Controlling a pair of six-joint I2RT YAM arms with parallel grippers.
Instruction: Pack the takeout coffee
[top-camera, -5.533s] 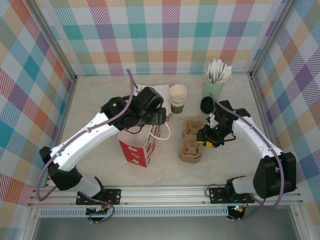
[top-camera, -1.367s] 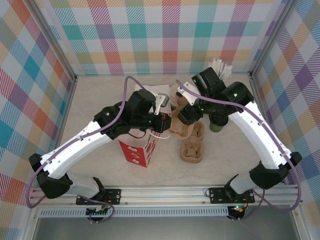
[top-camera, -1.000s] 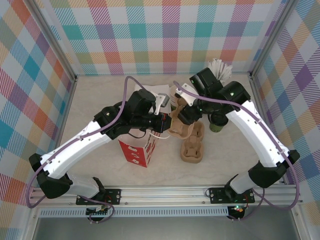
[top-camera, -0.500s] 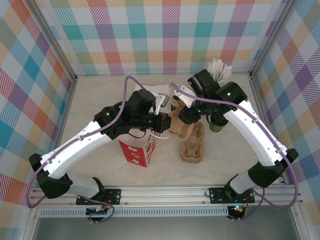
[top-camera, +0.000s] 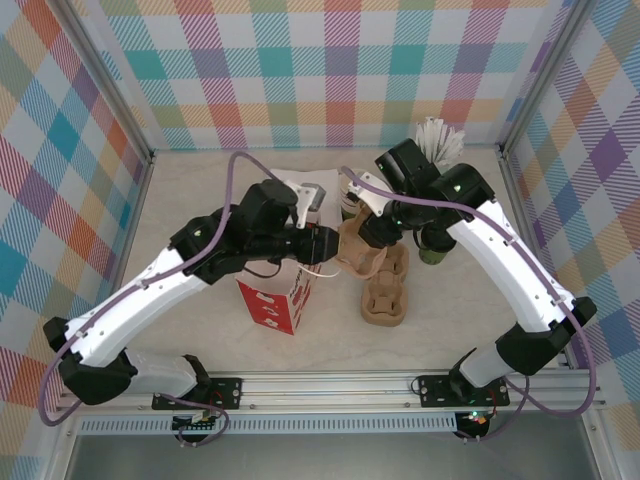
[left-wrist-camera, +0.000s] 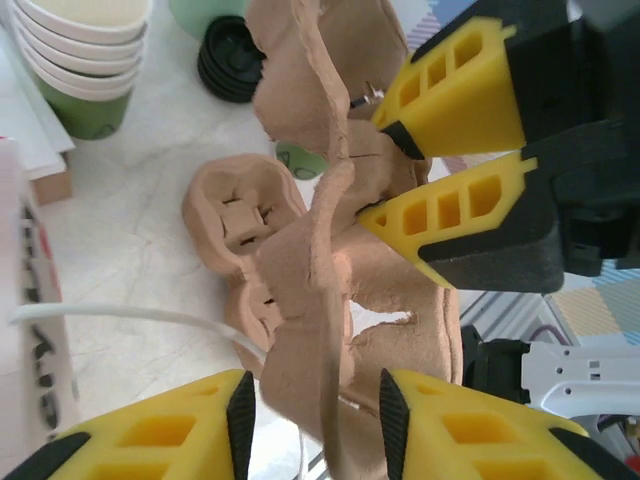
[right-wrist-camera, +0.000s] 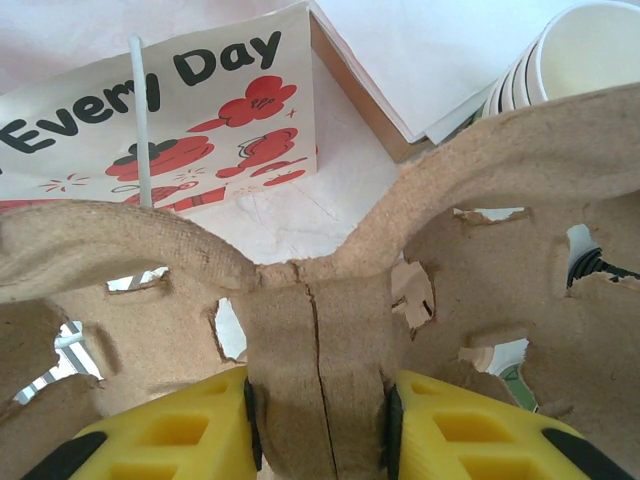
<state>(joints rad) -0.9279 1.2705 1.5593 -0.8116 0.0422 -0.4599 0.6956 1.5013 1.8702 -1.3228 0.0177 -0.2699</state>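
The takeout coffee (top-camera: 432, 252) stands at the right of the table, a dark green cup half hidden under my right arm. A brown pulp cup carrier (top-camera: 353, 250) hangs on edge above the table. My right gripper (top-camera: 366, 234) is shut on its centre rib (right-wrist-camera: 318, 370), and in the left wrist view its yellow fingers (left-wrist-camera: 450, 100) pinch the carrier (left-wrist-camera: 300, 260). My left gripper (left-wrist-camera: 312, 420) is open, its pads standing off either side of the carrier's lower edge. From above, the left gripper (top-camera: 325, 243) sits just left of the carrier.
A second carrier (top-camera: 385, 295) lies flat on the table. A red and white paper bag (top-camera: 272, 302) stands below my left gripper. A nested cup stack (left-wrist-camera: 85, 60), black lids (left-wrist-camera: 232, 70) and a tumbler of white sticks (top-camera: 437, 140) are at the back.
My left gripper has opened off the carrier and the left arm has drawn back a little to the left. The right gripper has closed on the carrier and holds it in place.
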